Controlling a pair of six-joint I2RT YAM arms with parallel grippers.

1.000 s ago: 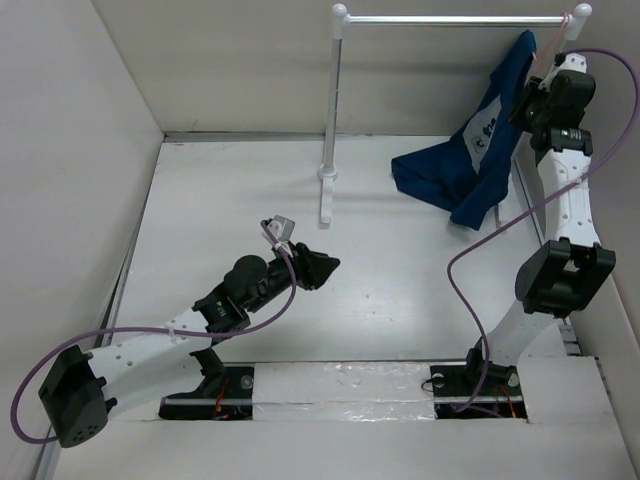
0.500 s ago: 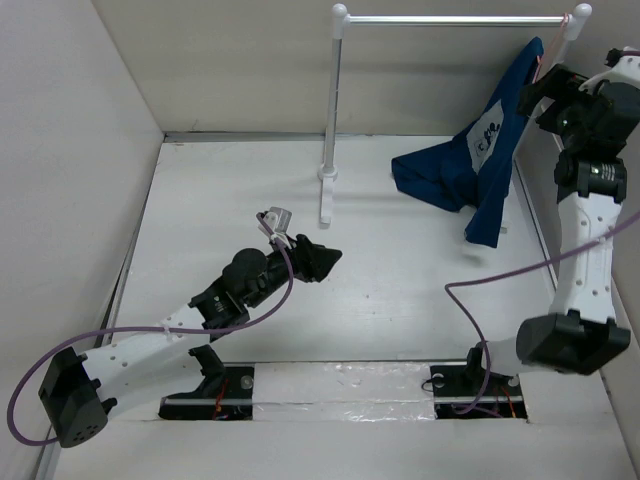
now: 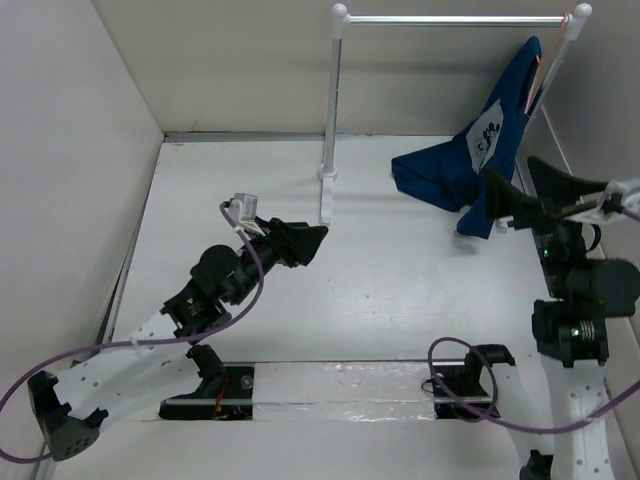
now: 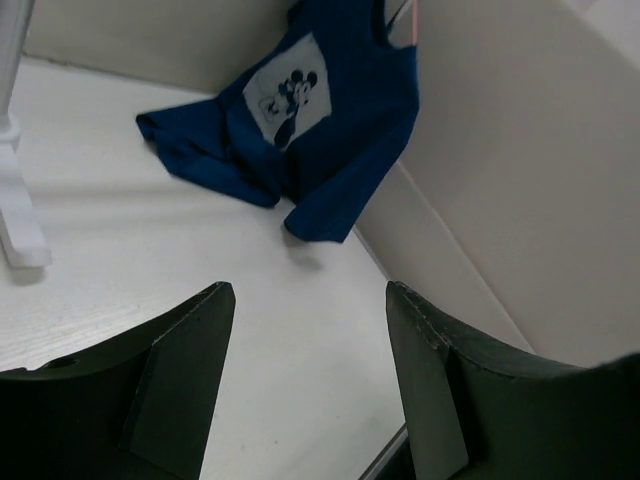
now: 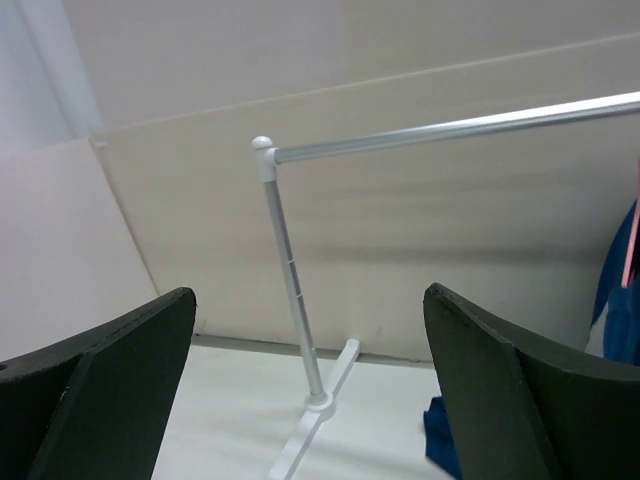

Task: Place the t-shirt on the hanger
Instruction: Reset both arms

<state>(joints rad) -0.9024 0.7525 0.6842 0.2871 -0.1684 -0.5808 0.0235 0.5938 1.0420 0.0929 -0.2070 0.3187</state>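
Hanging from the right end of the rack [image 3: 450,19], the t-shirt [image 3: 485,150] drops at a slant from the bar to the table [image 3: 400,290]. Its lower part lies bunched on the surface near the back right corner, and one sleeve points toward the front. The hanger [image 3: 545,75] shows as a thin pink wire at the shirt's top edge, running up to the bar's right end; how much of it sits inside the shirt can't be told. The white graphic [image 3: 487,135] faces the arms. The left gripper [image 3: 312,245] is over the middle of the table, just in front of the rack's foot and well apart from the shirt. Its jaws are partly open with nothing between them. In the left wrist view the gripper [image 4: 310,300] frames bare table, with the t-shirt [image 4: 320,130] and its graphic [image 4: 285,95] beyond, a bit of hanger [image 4: 413,20] at the top, and the rack foot [image 4: 15,200] at the left edge. The right gripper [image 3: 512,180] sits near the shirt's lower right edge, jaws wide apart and empty, not touching the cloth. In the right wrist view the gripper [image 5: 310,300] looks at the rack [image 5: 290,270], with the t-shirt [image 5: 620,300] and the hanger [image 5: 632,250] at the right edge.
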